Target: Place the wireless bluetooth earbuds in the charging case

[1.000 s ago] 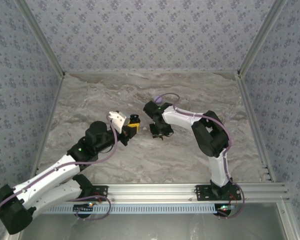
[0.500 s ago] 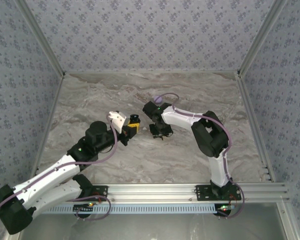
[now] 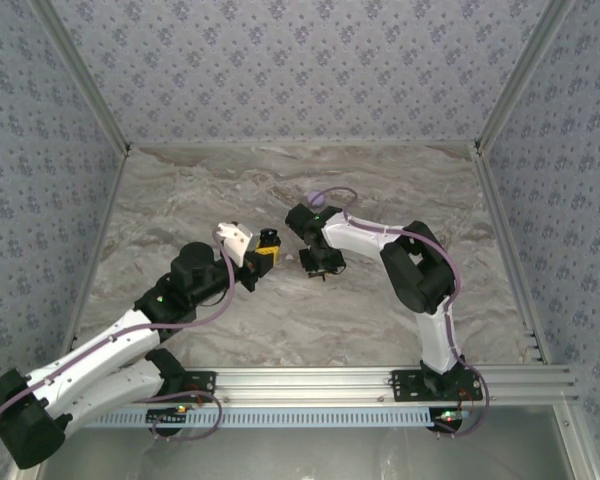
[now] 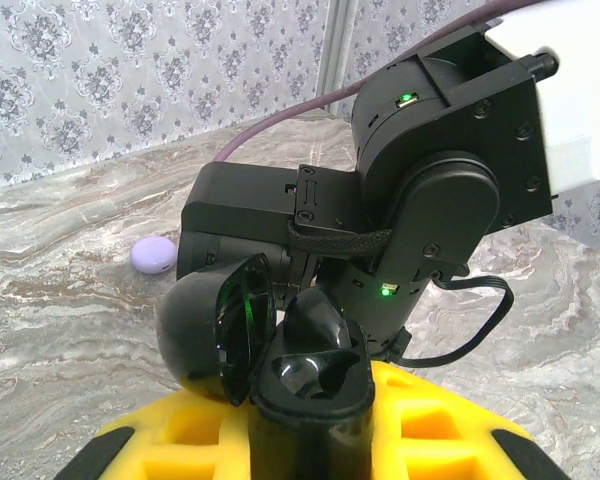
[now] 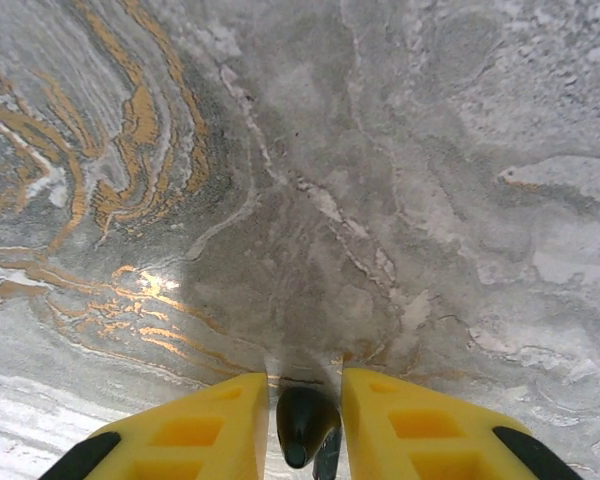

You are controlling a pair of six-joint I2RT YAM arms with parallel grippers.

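My left gripper (image 3: 267,252) is shut on the black charging case (image 4: 315,400), held upright with its lid (image 4: 215,330) swung open to the left. One black earbud (image 4: 325,320) sits in the case's far socket, and the near socket is bare. My right gripper (image 3: 320,266) points down at the marble just right of the left one. Its yellow fingers (image 5: 200,430) stand narrowly either side of a second black earbud (image 5: 305,425) lying on the table. The right finger touches that earbud and a sliver of gap shows on the left.
A closed lavender case (image 4: 153,255) lies on the marble table (image 3: 230,180) behind the right arm (image 3: 365,235), also seen as a lavender case (image 3: 317,199) from above. Patterned walls (image 3: 300,70) and metal rails (image 3: 310,380) enclose the table.
The right gripper's fingers have drawn closer together around the black earbud. The left arm and the case have stayed still.
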